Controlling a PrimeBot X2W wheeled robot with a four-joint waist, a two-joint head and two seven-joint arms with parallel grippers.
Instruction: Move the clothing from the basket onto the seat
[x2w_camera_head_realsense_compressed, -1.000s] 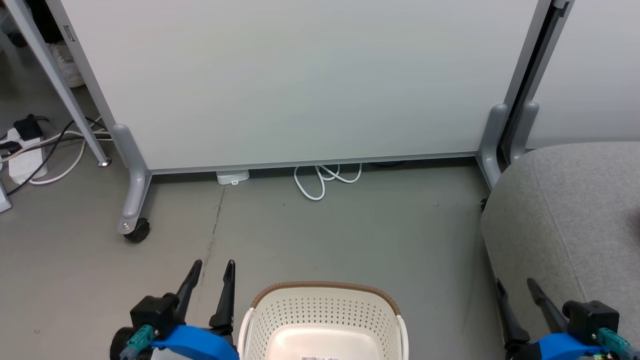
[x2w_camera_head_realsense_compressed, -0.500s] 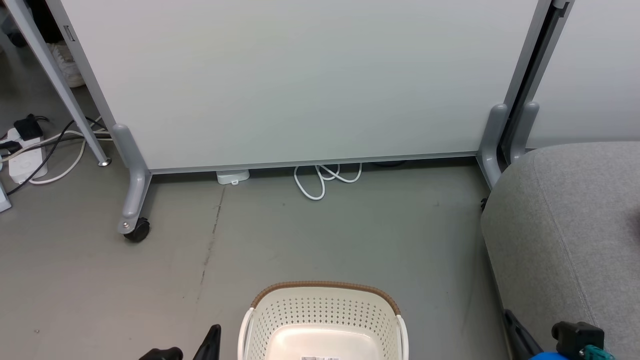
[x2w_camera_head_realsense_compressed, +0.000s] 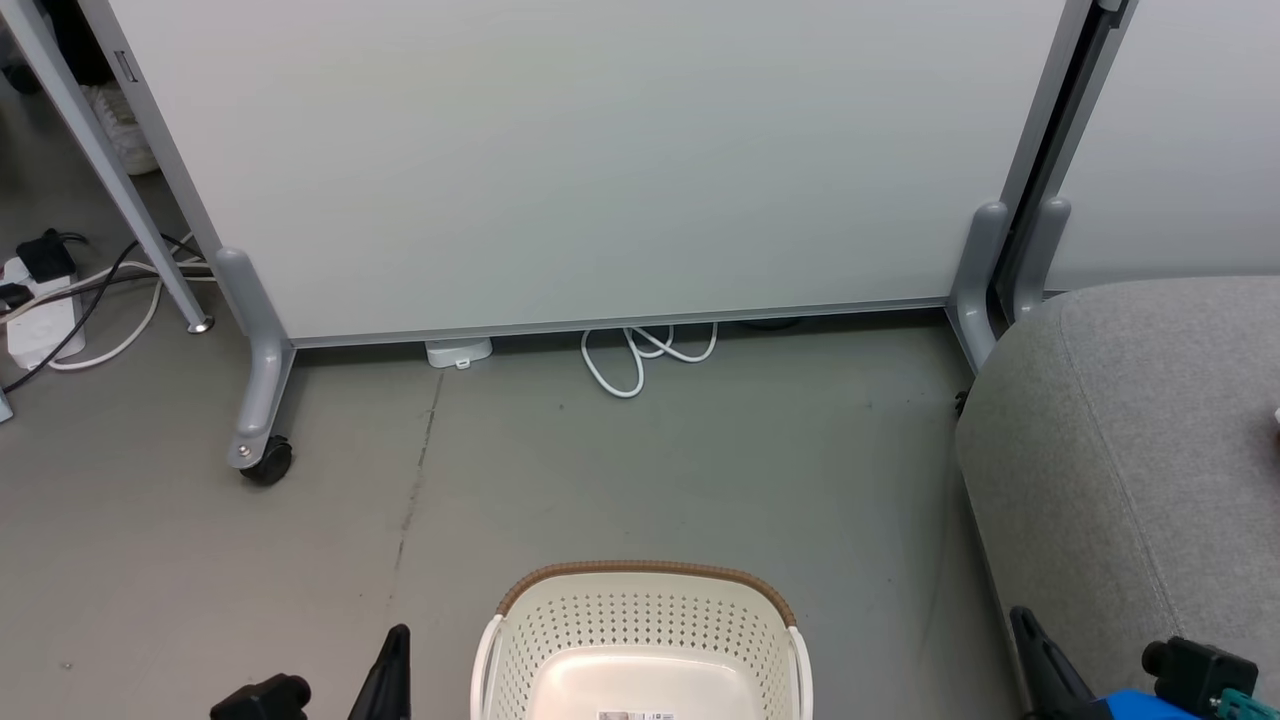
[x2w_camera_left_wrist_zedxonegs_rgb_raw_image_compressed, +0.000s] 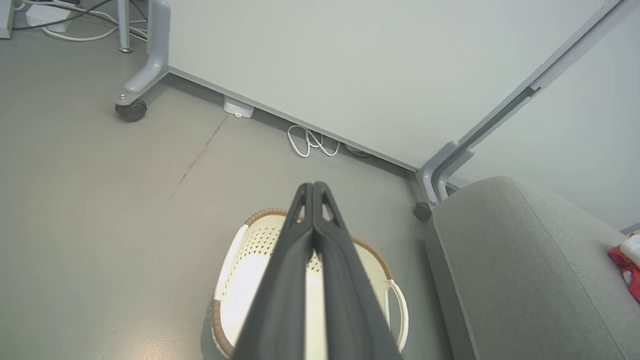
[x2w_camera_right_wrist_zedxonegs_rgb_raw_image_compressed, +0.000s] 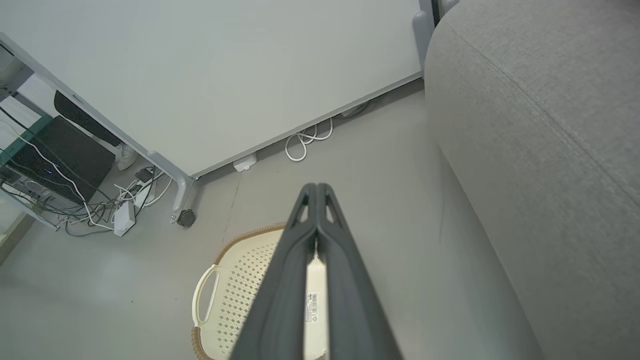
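Note:
The cream perforated basket (x2w_camera_head_realsense_compressed: 645, 575) with a brown rim stands on the floor at the bottom centre, holding nothing but a label on its bottom. The grey seat (x2w_camera_head_realsense_compressed: 1120, 450) is to its right. A bit of the red and white clothing (x2w_camera_left_wrist_zedxonegs_rgb_raw_image_compressed: 625, 257) lies on the seat (x2w_camera_left_wrist_zedxonegs_rgb_raw_image_compressed: 525, 265) at the far right edge of the left wrist view. My left gripper (x2w_camera_head_realsense_compressed: 399, 640) is low, left of the basket (x2w_camera_left_wrist_zedxonegs_rgb_raw_image_compressed: 385, 267), and is shut with nothing in it (x2w_camera_left_wrist_zedxonegs_rgb_raw_image_compressed: 313, 186). My right gripper (x2w_camera_head_realsense_compressed: 1020, 618) hangs between basket (x2w_camera_right_wrist_zedxonegs_rgb_raw_image_compressed: 235, 280) and seat (x2w_camera_right_wrist_zedxonegs_rgb_raw_image_compressed: 550, 150), also shut and holding nothing (x2w_camera_right_wrist_zedxonegs_rgb_raw_image_compressed: 316, 186).
A white wheeled partition panel (x2w_camera_head_realsense_compressed: 600, 150) stands behind the basket, with a caster (x2w_camera_head_realsense_compressed: 268, 462) at its left foot. A white cable loop (x2w_camera_head_realsense_compressed: 640, 355) lies under its edge. Power strips and cables (x2w_camera_head_realsense_compressed: 50, 300) sit at the far left on the grey floor.
Both grippers have drawn back toward the bottom edge of the head view, and their fingers, apart a second ago, have come together. The head camera has shifted slightly.

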